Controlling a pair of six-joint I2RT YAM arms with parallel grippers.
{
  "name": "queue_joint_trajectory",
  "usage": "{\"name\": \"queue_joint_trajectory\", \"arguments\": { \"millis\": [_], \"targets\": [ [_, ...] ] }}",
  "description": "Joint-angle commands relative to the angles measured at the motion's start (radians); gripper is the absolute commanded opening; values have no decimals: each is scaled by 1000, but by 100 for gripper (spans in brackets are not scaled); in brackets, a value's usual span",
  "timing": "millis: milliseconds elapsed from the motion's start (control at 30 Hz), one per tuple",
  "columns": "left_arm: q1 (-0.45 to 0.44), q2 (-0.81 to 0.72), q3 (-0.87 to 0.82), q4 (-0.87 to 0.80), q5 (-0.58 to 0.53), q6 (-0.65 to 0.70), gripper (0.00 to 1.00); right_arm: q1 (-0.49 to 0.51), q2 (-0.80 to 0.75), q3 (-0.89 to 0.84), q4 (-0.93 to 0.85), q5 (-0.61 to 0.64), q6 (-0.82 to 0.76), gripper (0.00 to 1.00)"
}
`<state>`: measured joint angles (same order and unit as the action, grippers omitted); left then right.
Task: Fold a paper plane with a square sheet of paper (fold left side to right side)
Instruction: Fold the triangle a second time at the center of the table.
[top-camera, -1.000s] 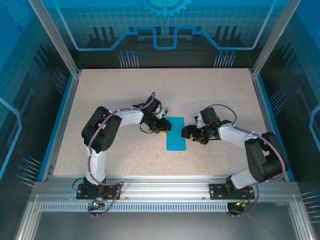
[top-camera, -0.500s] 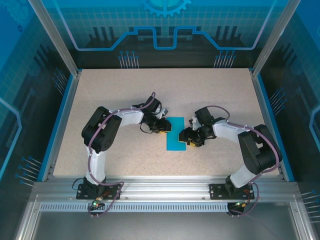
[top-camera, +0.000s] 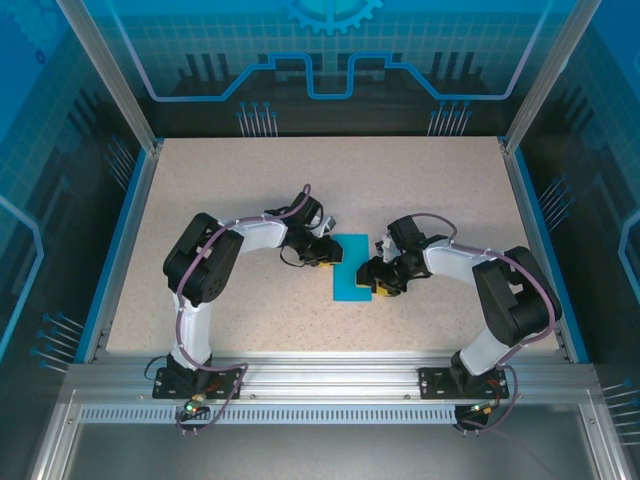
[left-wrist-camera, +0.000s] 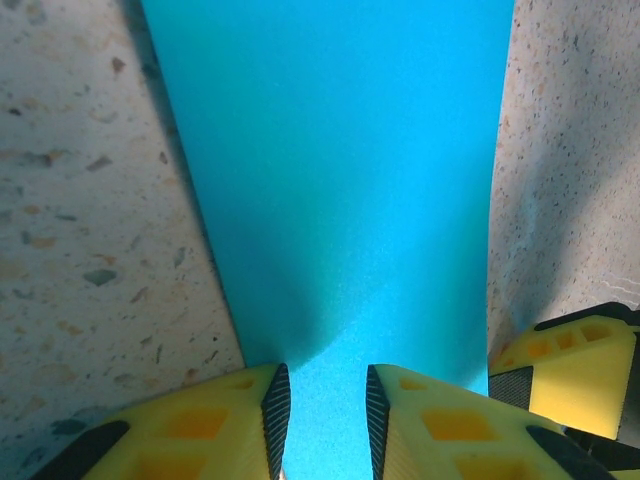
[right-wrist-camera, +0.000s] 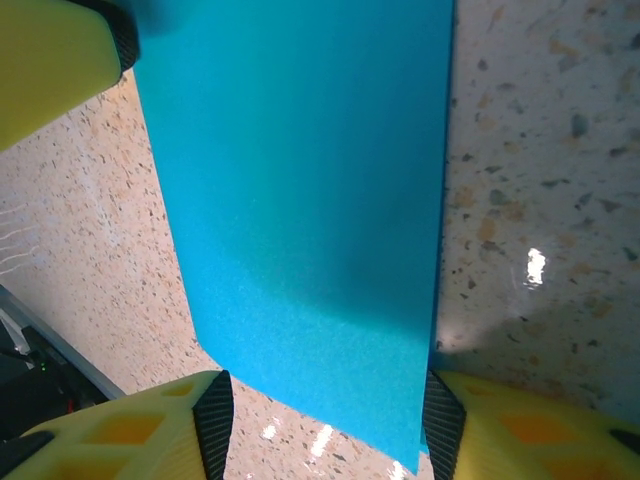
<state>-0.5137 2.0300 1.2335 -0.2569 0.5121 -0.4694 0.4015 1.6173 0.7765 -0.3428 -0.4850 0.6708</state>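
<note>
The paper (top-camera: 352, 268) lies flat on the table (top-camera: 420, 190) as a narrow strip, between the two hands. The left hand (top-camera: 322, 255) is at its left edge. The right hand (top-camera: 381, 283) is at its right edge, closer to the near end.

Seen from either wrist, the long axis runs straight ahead of the hand. The left hand's fingers (left-wrist-camera: 400, 425) stand only a narrow gap apart, with blue showing through the gap. They grip nothing that I can see, and whether the tips press on the sheet I cannot tell. The right hand's fingers (right-wrist-camera: 480, 425) are spread wide, straddling the strip's near corner, which lies between them unpinched.

The left-to-right fold is already made, and the left edge is now the crease. The left hand is nearer that edge, and it stays still there.
</note>
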Motion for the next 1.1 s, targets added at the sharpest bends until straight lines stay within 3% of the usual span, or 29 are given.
{"name": "queue_joint_trajectory", "arguments": {
  "millis": [0, 133, 233, 533, 667, 800, 933, 1067],
  "targets": [
    [-11, 1, -12, -73, -32, 14, 31, 17, 13, 11, 17, -44, 25, 56],
    [-10, -35, -26, -42, -30, 24, 34, 10, 9, 15, 31, -49, 34, 56],
    [-10, -104, -66, 14, -53, 39, 45, 1, 4, 12, 56, -70, 51, 56],
    [-37, -487, -353, 275, -181, 157, 64, -26, 27, 39, 125, -144, 110, 56],
    [-115, -621, -430, 270, -282, 259, 67, -30, 48, 84, 108, -149, 110, 56],
    [-256, -688, -449, 227, -400, 362, 71, -35, 69, 136, 94, -152, 111, 55],
    [-375, -661, -418, 174, -503, 412, 73, -37, 89, 167, 82, -150, 115, 55],
    [-437, -603, -382, 154, -552, 435, 74, -43, 103, 185, 80, -147, 119, 55]
  ]
}}
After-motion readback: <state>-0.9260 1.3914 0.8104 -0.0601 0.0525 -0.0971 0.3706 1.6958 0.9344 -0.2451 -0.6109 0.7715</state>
